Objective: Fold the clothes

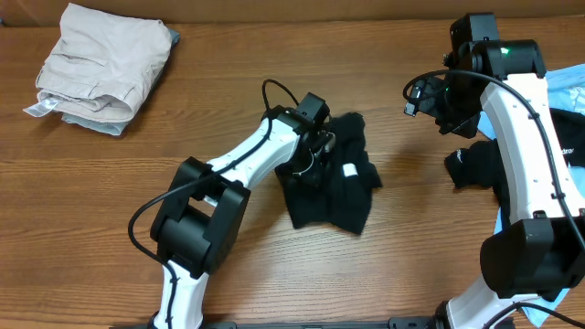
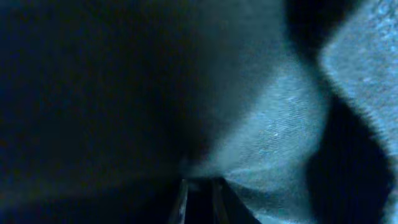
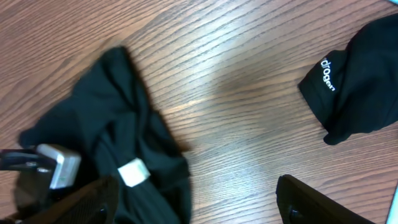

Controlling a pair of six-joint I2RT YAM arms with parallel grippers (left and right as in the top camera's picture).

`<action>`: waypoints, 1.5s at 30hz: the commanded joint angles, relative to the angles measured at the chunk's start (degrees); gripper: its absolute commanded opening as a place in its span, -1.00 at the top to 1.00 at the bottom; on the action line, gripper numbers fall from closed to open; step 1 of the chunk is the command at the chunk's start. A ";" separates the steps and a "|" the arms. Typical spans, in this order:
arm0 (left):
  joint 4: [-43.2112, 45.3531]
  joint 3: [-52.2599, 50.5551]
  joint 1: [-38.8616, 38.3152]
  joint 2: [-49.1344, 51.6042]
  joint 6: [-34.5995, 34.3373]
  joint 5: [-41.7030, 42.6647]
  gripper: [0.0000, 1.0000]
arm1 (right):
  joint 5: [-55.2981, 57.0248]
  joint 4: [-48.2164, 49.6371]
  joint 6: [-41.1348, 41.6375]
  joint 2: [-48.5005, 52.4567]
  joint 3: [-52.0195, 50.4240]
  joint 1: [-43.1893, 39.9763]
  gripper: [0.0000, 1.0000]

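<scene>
1. Shorts (image 1: 105, 59), beige, are lying folded far from both pincers; that piece is looking done.
2. Black T-shirt (image 1: 334, 196) is lying crumpled under the left pincer (image 1: 320, 146), which is pressing into it; cannot tell if it is gripping.
3. Right pincer (image 3: 196, 208) is hovering open and empty; lettered black shirt (image 1: 471, 164) and light blue shirt (image 1: 567, 87) beside it are lying unfolded.
</scene>
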 commanded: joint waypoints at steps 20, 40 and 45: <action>-15.45 26.99 17.18 3.45 6.56 -24.52 -1.00 | -0.04 0.55 -1.95 -0.59 0.50 -0.13 -0.72; -1.60 16.02 16.20 3.52 -26.12 -22.77 -1.00 | -0.07 0.48 -6.01 -0.59 0.50 -0.13 -0.74; 0.13 15.45 16.15 4.92 -26.10 -24.28 -0.99 | -0.07 0.50 -5.99 -0.59 0.50 -0.13 -0.75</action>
